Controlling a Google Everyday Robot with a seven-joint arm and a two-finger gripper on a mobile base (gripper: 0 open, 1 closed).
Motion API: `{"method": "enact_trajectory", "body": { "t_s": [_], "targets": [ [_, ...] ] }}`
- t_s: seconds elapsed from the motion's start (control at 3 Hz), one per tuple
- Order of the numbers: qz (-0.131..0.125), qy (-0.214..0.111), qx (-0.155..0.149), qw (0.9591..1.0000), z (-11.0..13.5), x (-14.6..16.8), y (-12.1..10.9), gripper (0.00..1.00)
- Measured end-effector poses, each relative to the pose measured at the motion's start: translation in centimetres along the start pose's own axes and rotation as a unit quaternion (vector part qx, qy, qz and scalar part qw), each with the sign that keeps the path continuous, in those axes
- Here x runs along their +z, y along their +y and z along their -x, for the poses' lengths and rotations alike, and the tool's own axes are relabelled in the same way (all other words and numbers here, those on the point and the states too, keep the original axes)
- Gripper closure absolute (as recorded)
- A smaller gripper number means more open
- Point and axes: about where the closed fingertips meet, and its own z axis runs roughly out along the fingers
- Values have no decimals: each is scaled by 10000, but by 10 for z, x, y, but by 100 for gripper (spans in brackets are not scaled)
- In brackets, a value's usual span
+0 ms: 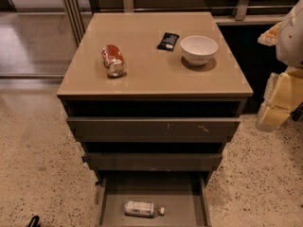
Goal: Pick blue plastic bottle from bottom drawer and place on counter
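The blue plastic bottle [141,208] lies on its side on the floor of the open bottom drawer [189,202], its white cap pointing right. The drawer is pulled out at the foot of the grey cabinet, below two drawers that stand slightly ajar. The beige counter [151,70] tops the cabinet. My gripper is not in view. Only white and cream parts of my arm [284,89] show at the right edge, level with the counter and well away from the bottle.
On the counter lie a red soda can [113,60] on its side at the left, a white bowl [199,49] at the back right and a small black packet [168,40] beside it. Speckled floor surrounds the cabinet. A small dark object [33,220] sits at the bottom left.
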Motion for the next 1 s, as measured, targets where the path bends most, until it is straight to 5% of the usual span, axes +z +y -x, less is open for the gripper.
{"method": "enact_trajectory", "body": {
  "t_s": [0.33,1.0],
  "targets": [
    [167,-326,440,9984,-8,37,28,0],
    [777,-1443,1607,9733,-15,156,114,0]
  ]
}}
